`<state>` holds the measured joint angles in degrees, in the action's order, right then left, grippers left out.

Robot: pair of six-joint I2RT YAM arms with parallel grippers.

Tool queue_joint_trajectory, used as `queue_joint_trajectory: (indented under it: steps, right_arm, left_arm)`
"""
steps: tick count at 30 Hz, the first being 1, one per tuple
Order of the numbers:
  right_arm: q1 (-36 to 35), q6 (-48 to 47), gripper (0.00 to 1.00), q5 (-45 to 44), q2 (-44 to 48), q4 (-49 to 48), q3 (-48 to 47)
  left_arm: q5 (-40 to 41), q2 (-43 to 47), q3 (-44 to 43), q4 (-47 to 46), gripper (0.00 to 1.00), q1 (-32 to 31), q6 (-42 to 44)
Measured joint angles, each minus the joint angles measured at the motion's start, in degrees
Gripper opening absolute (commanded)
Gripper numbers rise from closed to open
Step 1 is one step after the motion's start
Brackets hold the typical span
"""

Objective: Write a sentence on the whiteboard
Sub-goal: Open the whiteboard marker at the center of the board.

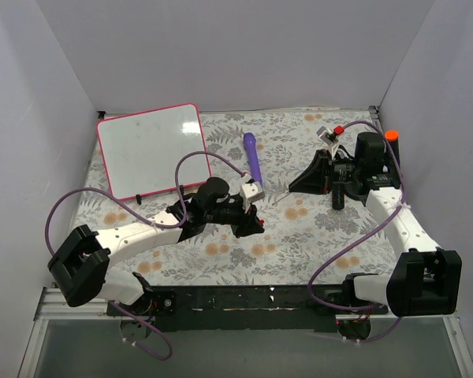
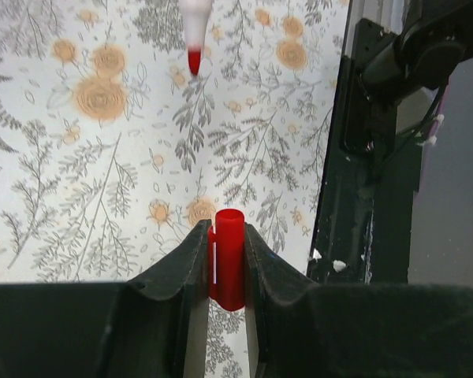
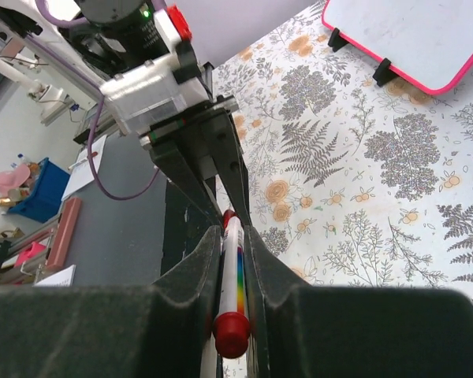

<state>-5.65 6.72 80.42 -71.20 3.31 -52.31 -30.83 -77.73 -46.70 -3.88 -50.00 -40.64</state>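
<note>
The whiteboard with its pink-red frame stands propped at the back left, also in the right wrist view; its face is blank and no sentence shows. Mid-table, my left gripper is shut on a red marker cap. My right gripper is shut on the white marker with a rainbow stripe and red end. The marker's bare red tip points toward the cap, a short gap apart. The left gripper's fingers sit just beyond the marker's tip end.
A purple pen-like stick lies on the floral cloth between the board and the right arm. An orange-topped object and a small red knob sit at the back right. A black rail runs along the near edge.
</note>
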Motion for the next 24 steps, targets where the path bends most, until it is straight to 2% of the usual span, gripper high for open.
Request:
queue_joint_trajectory:
  steps: [7,14,19,24]
  right_arm:
    - [3.93,0.55,0.01,0.61,0.52,-0.17,0.07]
    - [11.96,0.44,0.01,-1.95,4.70,-4.04,5.92]
    - [15.54,0.68,0.01,-3.54,6.47,-7.96,11.02]
    - [19.43,1.86,0.01,-4.17,9.79,-13.57,16.04]
  left_arm:
    - [2.51,2.95,4.35,1.75,0.00,-0.02,-2.82]
    - [12.70,9.44,10.71,-2.84,0.00,0.00,-14.97]
    - [19.04,1.97,6.71,-4.22,0.00,0.04,-23.41]
    - [22.49,-13.09,-4.85,-2.99,0.00,0.85,-29.79]
